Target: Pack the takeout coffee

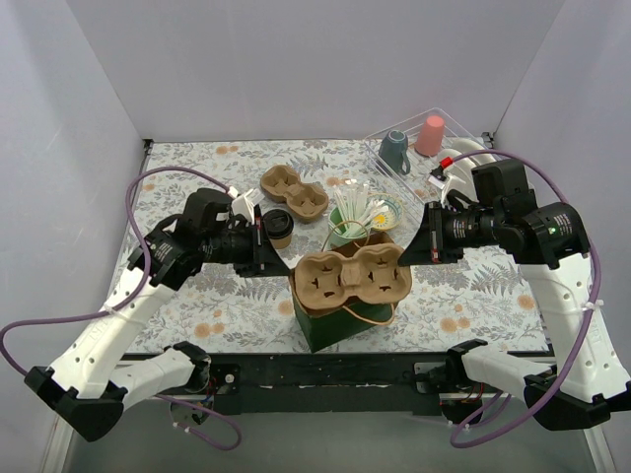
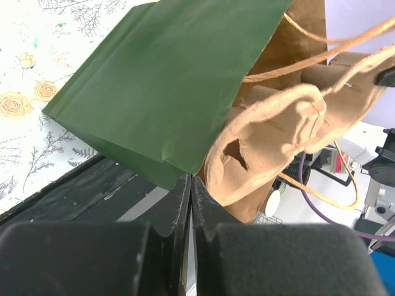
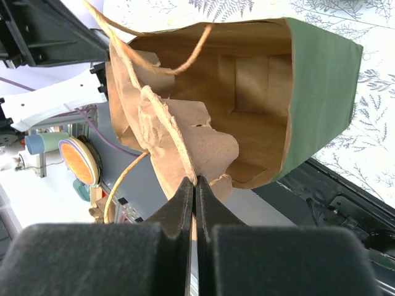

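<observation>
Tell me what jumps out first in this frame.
The right gripper pinches one edge of an empty pulp carrier over the open green bag at the near edge of the table, while the left gripper pinches the bag's rim. The takeout coffee stands unpacked just behind the left gripper.

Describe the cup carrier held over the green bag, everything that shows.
The cup carrier is moulded brown pulp, rough and fibrous, with two round pockets side by side, both empty. It lies roughly level across the open mouth of the green paper bag. The right gripper is shut on its right rim, and the left gripper, also shut, appears to pinch the bag's rim beside it.
</observation>
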Robot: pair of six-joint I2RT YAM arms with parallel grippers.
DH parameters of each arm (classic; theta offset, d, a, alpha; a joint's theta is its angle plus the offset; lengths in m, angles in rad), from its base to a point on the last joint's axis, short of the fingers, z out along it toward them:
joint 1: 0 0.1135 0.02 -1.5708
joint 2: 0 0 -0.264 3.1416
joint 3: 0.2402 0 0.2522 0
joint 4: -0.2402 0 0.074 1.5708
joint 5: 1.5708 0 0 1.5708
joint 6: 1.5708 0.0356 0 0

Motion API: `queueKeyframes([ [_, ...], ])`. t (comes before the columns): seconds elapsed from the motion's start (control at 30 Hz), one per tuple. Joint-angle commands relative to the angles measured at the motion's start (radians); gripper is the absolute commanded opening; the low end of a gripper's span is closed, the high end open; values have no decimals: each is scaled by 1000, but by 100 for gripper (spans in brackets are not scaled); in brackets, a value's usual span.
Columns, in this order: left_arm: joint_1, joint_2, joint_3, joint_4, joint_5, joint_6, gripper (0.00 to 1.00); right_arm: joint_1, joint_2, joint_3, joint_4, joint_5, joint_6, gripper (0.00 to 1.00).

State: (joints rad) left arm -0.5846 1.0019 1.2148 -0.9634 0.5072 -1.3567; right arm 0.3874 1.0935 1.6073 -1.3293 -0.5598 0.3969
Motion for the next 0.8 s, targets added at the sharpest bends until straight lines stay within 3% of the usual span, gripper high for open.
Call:
queueKeyframes([
  [0.0, 2, 36, 69, 0, -4, 36, 0, 4, -10, 14, 19, -49, -16, 1],
  [0.17, 2, 90, 129, -21, -65, 74, 0, 2, -15, -7, 21, -63, -26, 1],
  [0.77, 2, 101, 129, 12, -49, 57, 0, 4, -17, -96, 21, 31, 14, 1],
])
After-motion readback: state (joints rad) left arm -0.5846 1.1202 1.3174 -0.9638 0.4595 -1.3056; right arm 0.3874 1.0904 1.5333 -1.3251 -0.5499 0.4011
